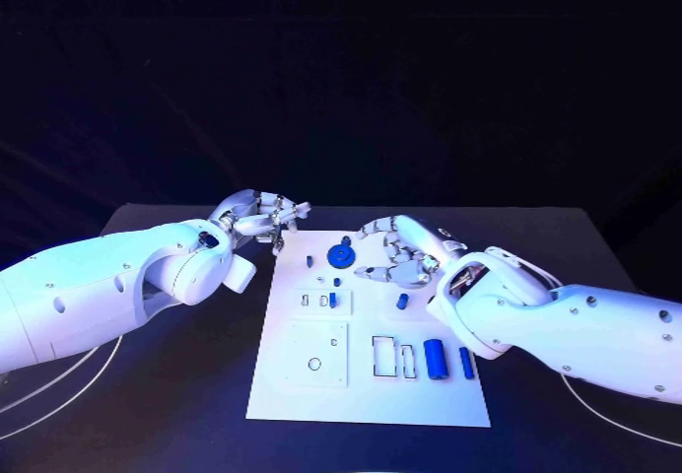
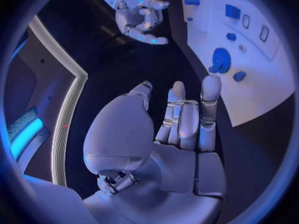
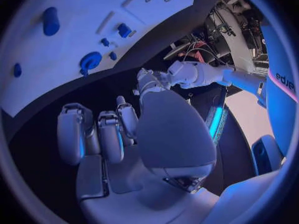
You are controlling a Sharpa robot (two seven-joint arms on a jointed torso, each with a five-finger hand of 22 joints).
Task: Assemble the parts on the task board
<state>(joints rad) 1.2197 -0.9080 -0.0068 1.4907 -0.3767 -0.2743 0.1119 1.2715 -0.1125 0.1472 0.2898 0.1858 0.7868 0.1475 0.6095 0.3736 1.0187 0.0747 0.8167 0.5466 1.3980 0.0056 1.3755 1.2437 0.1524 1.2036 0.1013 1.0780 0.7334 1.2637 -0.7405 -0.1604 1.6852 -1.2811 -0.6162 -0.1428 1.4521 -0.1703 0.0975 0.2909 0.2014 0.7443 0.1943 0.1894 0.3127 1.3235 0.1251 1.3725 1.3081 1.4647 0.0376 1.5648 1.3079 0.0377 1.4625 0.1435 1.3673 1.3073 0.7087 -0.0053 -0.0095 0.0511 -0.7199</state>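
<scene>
The white task board (image 1: 306, 389) lies in the middle of the black table. A round blue part (image 1: 341, 256) sits near its far edge, and two blue cylinders (image 1: 435, 360) lie at its near right. A small blue piece (image 1: 402, 302) rests mid-right. My left hand (image 1: 263, 217) hovers off the board's far left corner, fingers stretched and apart (image 2: 181, 119), holding nothing. My right hand (image 1: 405, 251) hangs over the board's far right part, fingers bent (image 3: 106, 134), nothing between them. The round part (image 2: 221, 59) (image 3: 91, 61) lies between both hands.
Rectangular slots (image 1: 383, 355) and a square plate with a hole (image 1: 314, 357) mark the board's near half. Pale cables (image 1: 57, 379) curve on the table at both near sides. The table's far edge (image 1: 356, 207) runs just behind the hands.
</scene>
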